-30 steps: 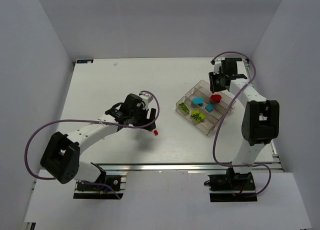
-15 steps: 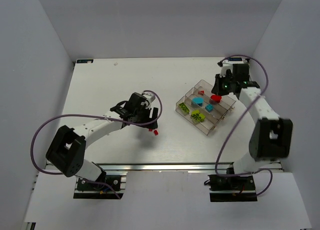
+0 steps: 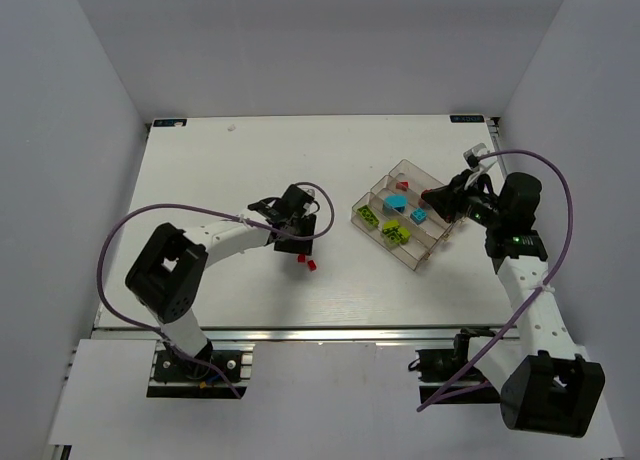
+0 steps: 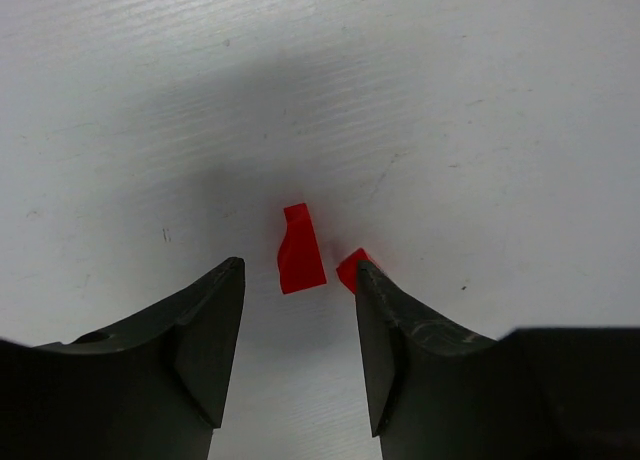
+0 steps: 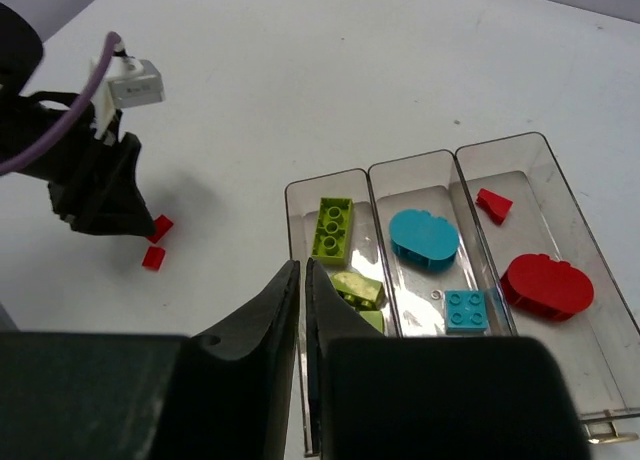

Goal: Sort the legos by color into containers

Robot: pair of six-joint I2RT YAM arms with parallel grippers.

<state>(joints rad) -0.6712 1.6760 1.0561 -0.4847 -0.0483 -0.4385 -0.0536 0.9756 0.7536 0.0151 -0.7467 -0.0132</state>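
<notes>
1. Top view: the clear plastic divided tray (image 3: 437, 242), near the white tabletop's (image 3: 230, 170) right edge, holds sorted lime, cyan and red bricks (image 3: 397, 200). Two tiny red plastic bricks (image 3: 309, 265) lie loose mid-tabletop, unsorted. Pale walls (image 3: 300, 50) surround.
2. Left wrist: left gripper (image 4: 300, 275) closing, straddling one red brick (image 4: 300, 248).
3. Right wrist: right gripper (image 5: 302, 270) clenched, empty, by the tray.

Nothing legible found in any view: no text, label, brand, number or sign (two small dark tags (image 3: 168, 122) at the far edge of the table (image 3: 250, 160) are too small to read).
</notes>
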